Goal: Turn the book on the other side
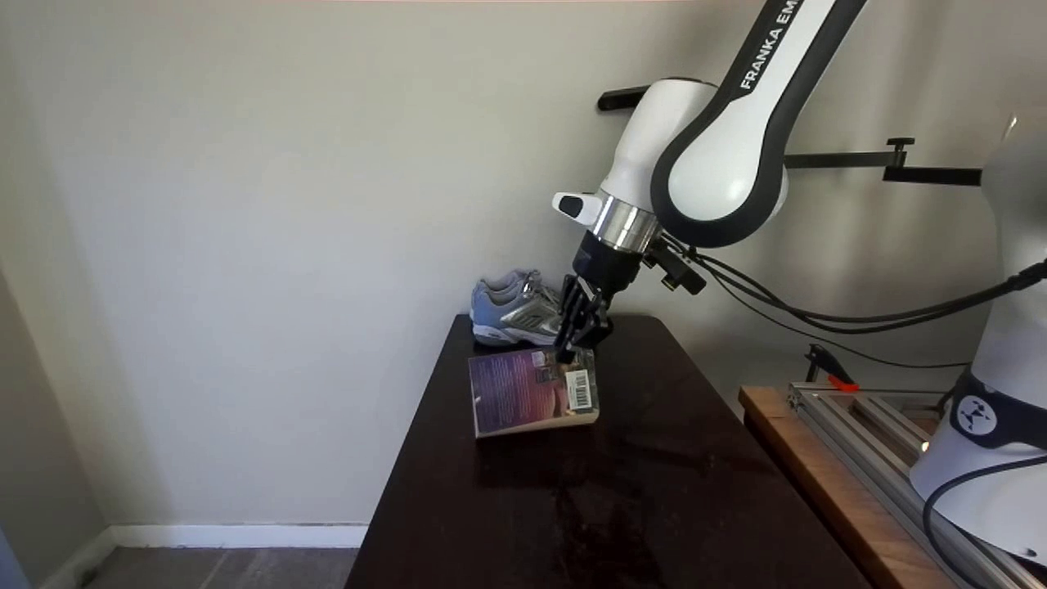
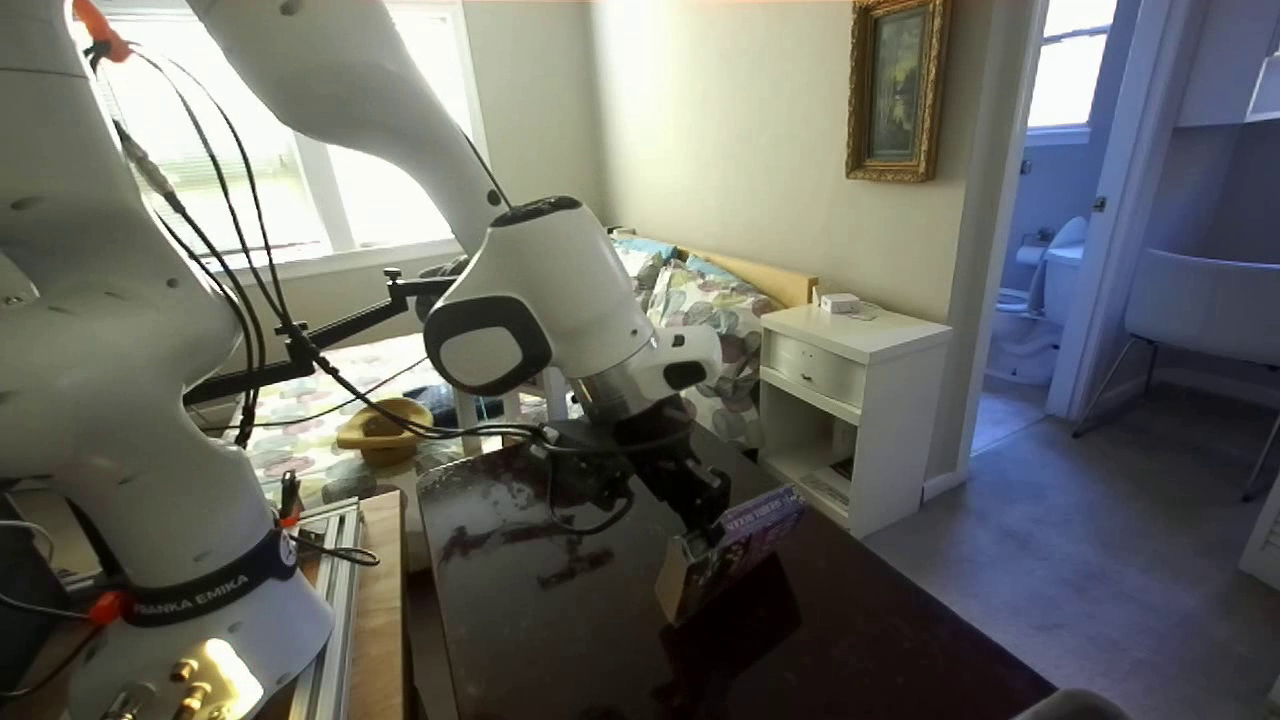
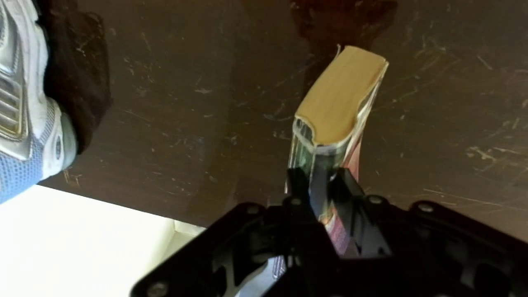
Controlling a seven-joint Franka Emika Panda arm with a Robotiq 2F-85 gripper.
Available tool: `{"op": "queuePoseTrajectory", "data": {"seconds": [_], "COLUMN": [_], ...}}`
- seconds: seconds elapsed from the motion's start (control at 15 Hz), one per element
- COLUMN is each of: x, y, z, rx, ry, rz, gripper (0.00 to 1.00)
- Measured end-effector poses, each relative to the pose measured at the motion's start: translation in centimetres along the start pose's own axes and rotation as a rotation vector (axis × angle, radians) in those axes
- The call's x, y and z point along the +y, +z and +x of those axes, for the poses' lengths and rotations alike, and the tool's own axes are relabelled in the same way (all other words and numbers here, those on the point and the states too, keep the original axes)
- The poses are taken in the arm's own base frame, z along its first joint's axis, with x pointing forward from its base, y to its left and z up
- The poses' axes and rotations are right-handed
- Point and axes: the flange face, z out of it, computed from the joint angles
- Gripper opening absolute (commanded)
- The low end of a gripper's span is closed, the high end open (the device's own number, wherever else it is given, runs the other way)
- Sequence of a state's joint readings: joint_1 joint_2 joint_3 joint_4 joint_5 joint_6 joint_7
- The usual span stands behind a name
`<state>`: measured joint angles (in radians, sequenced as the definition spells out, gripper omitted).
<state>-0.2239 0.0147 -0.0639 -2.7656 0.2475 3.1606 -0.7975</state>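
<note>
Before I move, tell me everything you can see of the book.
The book looks like a paperback: purple-to-pink cover, white barcode label, lettered spine, tan page edges. Spine up and tilted, it is gripped near one end by the end effector, apart from the sneaker. Whether its lower edge touches the dark table, I cannot tell.

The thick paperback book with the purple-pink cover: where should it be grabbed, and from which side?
Probably across its narrow spine, coming from above: the purple-pink paperback book is tilted with the spine uppermost and the cream page edges below, so the jaws need only span its thickness. The black gripper seems to pinch it there, near one end.
</note>
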Motion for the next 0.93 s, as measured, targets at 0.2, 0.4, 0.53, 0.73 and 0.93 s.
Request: {"op": "queuePoseTrajectory", "data": {"seconds": [0.2, 0.4, 0.53, 0.73, 0.93], "x": [1.1, 0.8, -0.3, -2.1, -2.7], "y": [0.1, -0.7, -1.6, -1.9, -2.0], "z": [-0.6, 0.4, 1.8, 3.0, 3.6], "rx": [-0.013, -0.008, 0.0, 0.001, 0.0], "ry": [0.0, -0.007, -0.028, -0.042, -0.047], "rz": [-0.009, 0.009, 0.032, 0.054, 0.037], "gripper": [0.06, 0.06, 0.06, 0.06, 0.06]}}
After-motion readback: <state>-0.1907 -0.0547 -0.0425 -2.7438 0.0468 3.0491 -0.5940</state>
